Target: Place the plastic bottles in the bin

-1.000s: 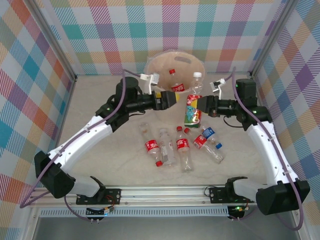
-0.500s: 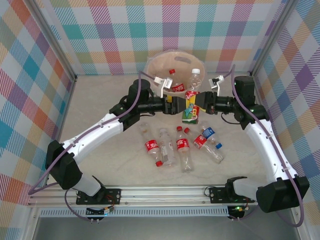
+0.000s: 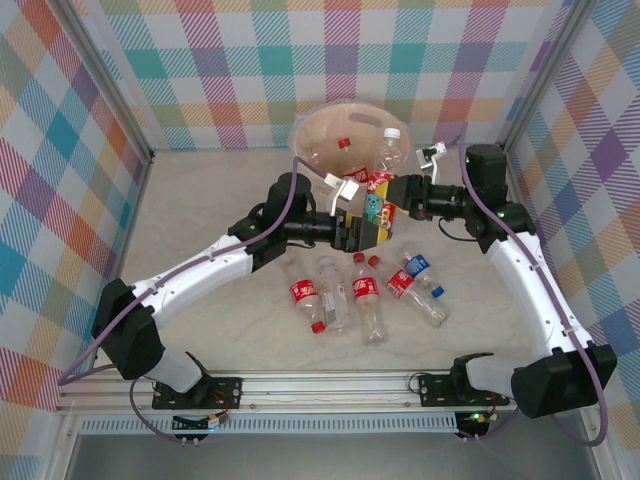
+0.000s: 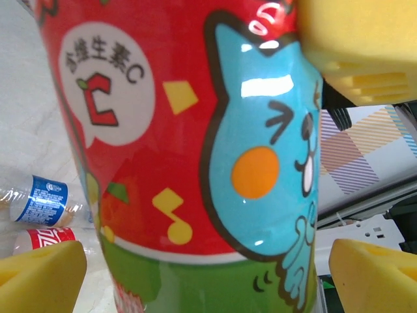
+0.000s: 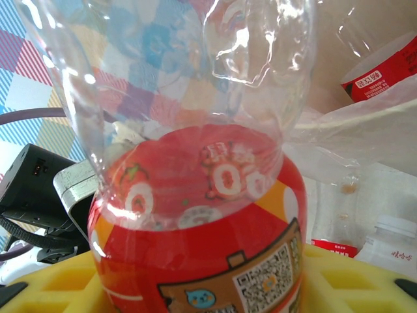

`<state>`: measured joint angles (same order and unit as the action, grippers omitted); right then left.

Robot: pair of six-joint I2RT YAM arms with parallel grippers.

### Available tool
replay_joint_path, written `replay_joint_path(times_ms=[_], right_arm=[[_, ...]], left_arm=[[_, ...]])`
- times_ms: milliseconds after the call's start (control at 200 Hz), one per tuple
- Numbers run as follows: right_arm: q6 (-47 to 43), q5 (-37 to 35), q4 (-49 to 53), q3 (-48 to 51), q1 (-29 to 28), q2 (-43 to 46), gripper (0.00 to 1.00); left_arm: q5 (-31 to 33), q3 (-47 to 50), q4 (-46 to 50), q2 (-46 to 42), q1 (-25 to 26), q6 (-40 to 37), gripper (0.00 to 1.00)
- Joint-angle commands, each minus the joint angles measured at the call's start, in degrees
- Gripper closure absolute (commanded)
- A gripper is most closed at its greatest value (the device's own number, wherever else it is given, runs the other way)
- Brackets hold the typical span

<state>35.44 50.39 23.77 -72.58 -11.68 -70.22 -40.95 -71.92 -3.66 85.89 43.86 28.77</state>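
Red-and-green cartoon-labelled plastic bottle [image 3: 377, 207], pinched in your right end effector [image 3: 392, 197] beside the round cream bin [image 3: 312, 130]; your left end effector [image 3: 358, 224], spread, flanks it, likely for handover.

From my console: the cartoon-labelled bottle [image 4: 195, 156] runs off the left wrist frame top and bottom, its cap cropped at the right wrist. Overhead, left gripper [image 3: 368, 226] and right gripper [image 3: 392, 196] cover much of it; whether the left one grips it, I cannot tell.
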Motion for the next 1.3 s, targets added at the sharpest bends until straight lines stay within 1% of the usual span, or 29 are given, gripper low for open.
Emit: replay_joint_path(times_ms=[0, 120, 175, 280, 390, 445, 500, 550, 600, 695, 780, 855, 950, 1030, 1120, 1255, 1295], right_arm=[[0.88, 1.49, -2.98, 0.2, -0.46, 0.95, 0.45], [2.17, 2.18, -4.99, 1.61, -0.85, 0.79, 0.45], [2.18, 2.21, -5.11, 1.81, -0.97, 0.7, 0.45], [1.81, 2.05, -4.88, 1.85, -0.99, 0.45, 0.45], [1.51, 2.38, -4.5, 1.52, -0.97, -0.09, 0.45], [0.88, 2.39, -3.44, 0.87, -0.97, -0.4, 0.41], [-1.29, 1.59, -0.52, -0.86, -0.89, -0.79, 0.32], [-4.26, 0.44, 3.68, -3.56, -0.45, -1.27, 0.23], [-7.01, -0.81, 8.02, -6.76, 0.75, -1.72, 0.17], [-9.51, -3.15, 12.46, -11.92, 4.02, -2.65, 0.12], [-12.18, -6.83, 17.81, -17.99, 4.57, -5.53, 0.1], [-11.62, -7.75, 19.04, -21.86, 4.44, -8.33, 0.1], [-11.01, -9.95, 17.59, -23.86, 2.05, -10.3, 0.1], [-10.54, -12.79, 16.53, -24.35, -0.57, -11.85, 0.1], [-10.04, -16.12, 17.05, -24.84, -2.07, -14.04, 0.11], [-9.55, -18.71, 16.84, -24.81, -2.99, -15.26, 0.14], [-9.51, -18.92, 16.88, -24.83, -3.08, -15.47, 0.17]], left_arm=[[-0.99, -2.43, -3.01, 0.71, 0.42, -1.36, 0.07], [-0.04, -3.51, -3.2, 1.82, 0.44, -1.31, 0.11], [0.42, -4.05, -2.95, 2.47, 0.42, -1.27, 0.14], [1.7, -3.96, -2.99, 2.69, 0.44, -1.1, 0.22], [2.8, -4.25, -1.53, 2.69, 0.43, -2.13, 0.34], [3.31, -4.39, -0.59, 2.79, 0.37, -2.71, 0.39], [3.87, -4.71, 0.79, 2.88, 0.39, -3.7, 0.43], [4.27, -5.12, 2.4, 3.01, 0.41, -4.81, 0.43], [4.85, -5.58, 4.46, 2.98, 0.39, -6.4, 0.43], [5.57, -6.13, 7.98, 2.93, 0.41, -9.95, 0.43], [5.44, -6.47, 10.04, 3.11, 0.43, -12.51, 0.43], [5.72, -7.39, 11.85, 3.7, 0.42, -14.25, 0.43], [6.74, -8.65, 13.74, 4.45, 0.44, -16.06, 0.43], [6.12, -8.4, 12.66, 4.65, 0.36, -16.44, 0.43], [5.36, -8.55, 11.61, 4.88, 0.37, -16.2, 0.43], [5.5, -8.74, 12.35, 4.6, 0.34, -16.85, 0.43], [5.82, -8.73, 12.36, 4.55, 0.34, -17.16, 0.43]])
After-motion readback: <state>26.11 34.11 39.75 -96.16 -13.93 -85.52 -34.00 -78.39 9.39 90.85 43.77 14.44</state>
